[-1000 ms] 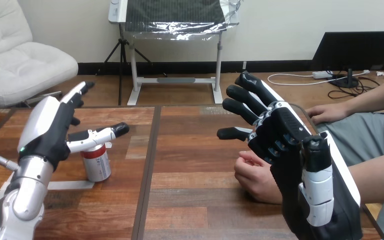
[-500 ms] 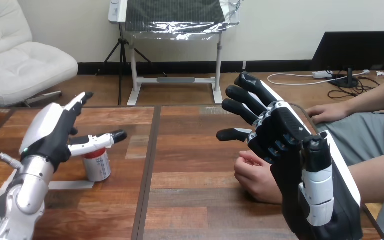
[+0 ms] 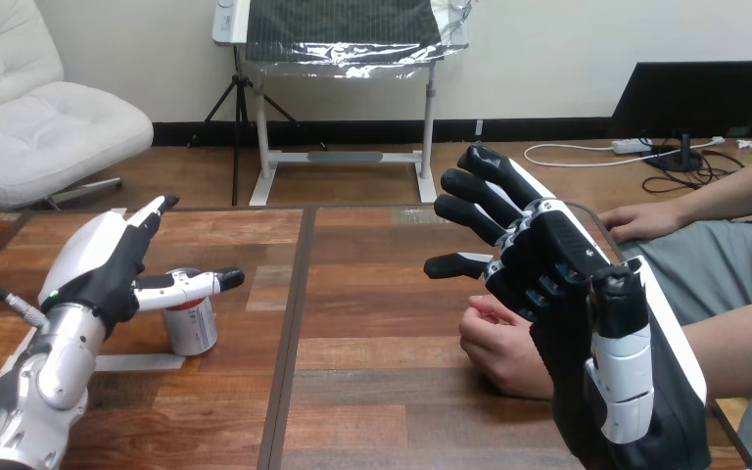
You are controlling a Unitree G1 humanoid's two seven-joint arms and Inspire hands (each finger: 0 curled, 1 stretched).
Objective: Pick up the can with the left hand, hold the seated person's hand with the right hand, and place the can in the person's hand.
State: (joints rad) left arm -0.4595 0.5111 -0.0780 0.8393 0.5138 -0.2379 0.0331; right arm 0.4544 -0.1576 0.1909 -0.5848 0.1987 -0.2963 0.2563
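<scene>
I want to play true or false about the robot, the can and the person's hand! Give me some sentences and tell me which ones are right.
1. The can stands upright on the wooden table. True.
2. The left hand has lifted the can into the air. False: the can is on the table, and the left hand is open beside it, with its thumb over the can's top.
3. The right hand is open, with its fingers spread. True.
4. The right hand's fingers are curled round the person's nearer hand. False: the right hand is raised just beside that hand, which rests on the table holding nothing.
</scene>
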